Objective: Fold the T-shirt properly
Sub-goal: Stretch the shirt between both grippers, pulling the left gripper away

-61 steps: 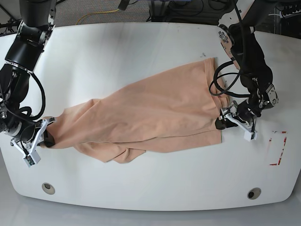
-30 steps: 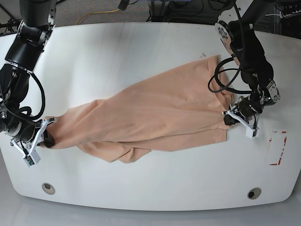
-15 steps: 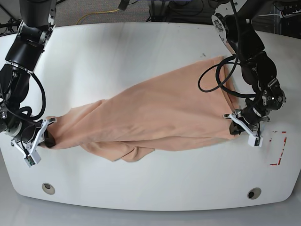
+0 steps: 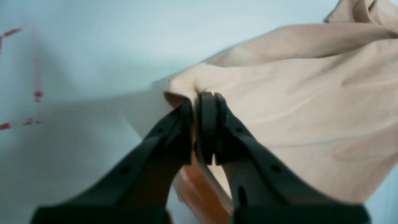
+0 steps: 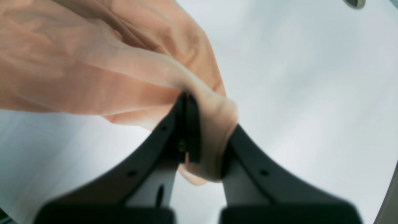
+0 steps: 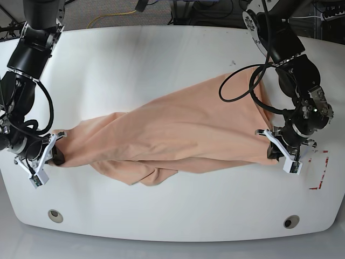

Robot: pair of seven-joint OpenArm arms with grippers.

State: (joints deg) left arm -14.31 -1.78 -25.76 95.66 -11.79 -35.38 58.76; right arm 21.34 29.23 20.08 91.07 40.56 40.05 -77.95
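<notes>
**Shirt held taut between two closed grippers**

The left gripper [image 6: 278, 152] is clamped on a bunched corner of the shirt [image 6: 178, 132]; in the left wrist view its pads [image 4: 206, 124] meet with a pinch of peach cloth between them, and the rest of the fabric spreads away ahead and to the gripper's right. The right gripper [image 6: 47, 157] is likewise closed on the opposite end, where the right wrist view shows a fold of cloth wrapped over one of its fingers [image 5: 189, 137] and the shirt running off ahead and to the left. With both ends pinched and the grippers well apart, the shirt stretches as a long band above the table [image 6: 161, 54], apparently so that it can be pulled flat before any fold is made. It is not yet flat: a crumpled flap [image 6: 143, 175] hangs off the near edge of the band, closer to the right gripper, and creases run along its length. No emblem shows.

Red marks [image 6: 318, 170] lie on the table just beyond the left gripper, away from the shirt. A black cable [image 6: 237, 89] loops from the left arm over the cloth behind that gripper; it could snag the fabric. Otherwise nothing lies between the grippers but the shirt.
</notes>
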